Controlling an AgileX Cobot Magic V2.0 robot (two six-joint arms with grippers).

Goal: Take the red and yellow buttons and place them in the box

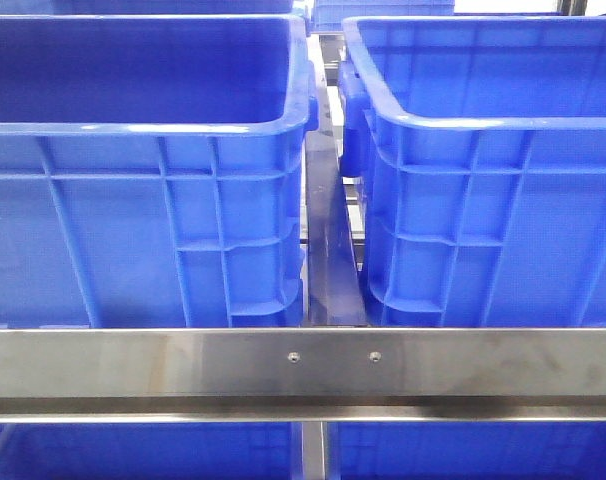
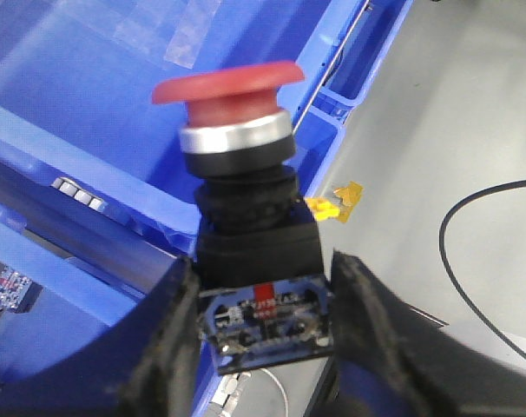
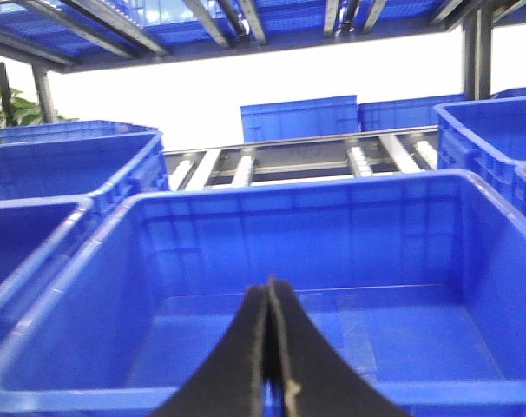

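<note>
The left gripper was clenched on the red button, its black body seated between the two fingers and its red mushroom cap projecting beyond the tips, above a blue crate. The right gripper had its jaws pressed together, holding nothing, over another blue crate.

red button, upright, mushroom cap, seemingly clamped

The left tool grips the black body of a red button between its two fingers. The right tool has its fingers pressed together, empty.
</note>
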